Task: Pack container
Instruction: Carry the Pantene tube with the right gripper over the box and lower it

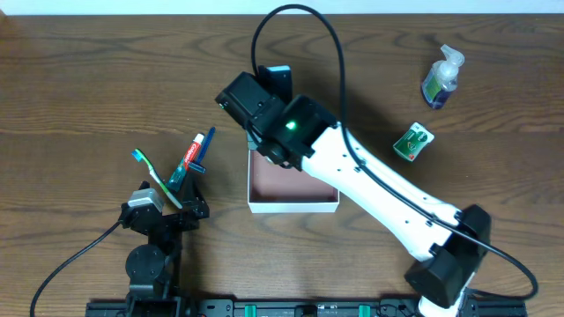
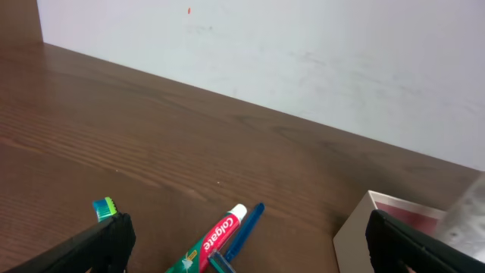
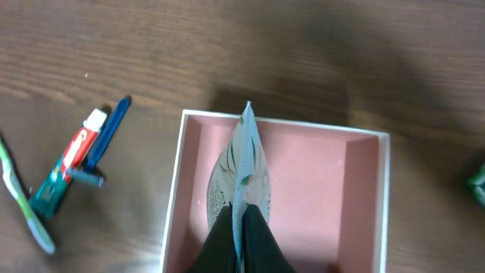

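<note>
- Right wrist: a packet [image 3: 242,163] is pinched edge-up by the right gripper [image 3: 239,227] over the box [image 3: 173,189], for dropping in.
- The left gripper [image 2: 246,239] is held spread near the toothpaste [image 2: 216,239], probably for picking.

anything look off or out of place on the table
Nothing spilled or broken. The pump bottle stands upright at the far right, and the toothpaste and blue razor lie bunched together left of the container. The right tool holds a thin packet edge-up over the container.
</note>
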You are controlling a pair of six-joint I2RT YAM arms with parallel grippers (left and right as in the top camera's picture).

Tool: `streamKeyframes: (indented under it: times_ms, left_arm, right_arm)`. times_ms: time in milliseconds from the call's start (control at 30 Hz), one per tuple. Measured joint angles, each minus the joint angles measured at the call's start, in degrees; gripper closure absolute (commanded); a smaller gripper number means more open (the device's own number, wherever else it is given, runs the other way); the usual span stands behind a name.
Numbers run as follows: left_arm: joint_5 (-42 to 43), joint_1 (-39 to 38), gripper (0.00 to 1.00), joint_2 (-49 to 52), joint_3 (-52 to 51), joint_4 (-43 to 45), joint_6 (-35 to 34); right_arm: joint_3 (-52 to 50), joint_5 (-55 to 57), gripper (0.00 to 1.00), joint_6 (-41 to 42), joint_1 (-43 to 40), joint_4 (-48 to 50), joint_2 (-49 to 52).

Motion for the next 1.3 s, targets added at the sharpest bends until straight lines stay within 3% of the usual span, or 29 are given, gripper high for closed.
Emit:
streamKeyframes:
  times_ms: [1300]
  left_arm:
    - [0.0,0.0,0.02,0.0,0.0,0.0,0.0]
  right_arm:
    - [-0.1,4.9,0.99,3.5,1.1,7.2,5.5]
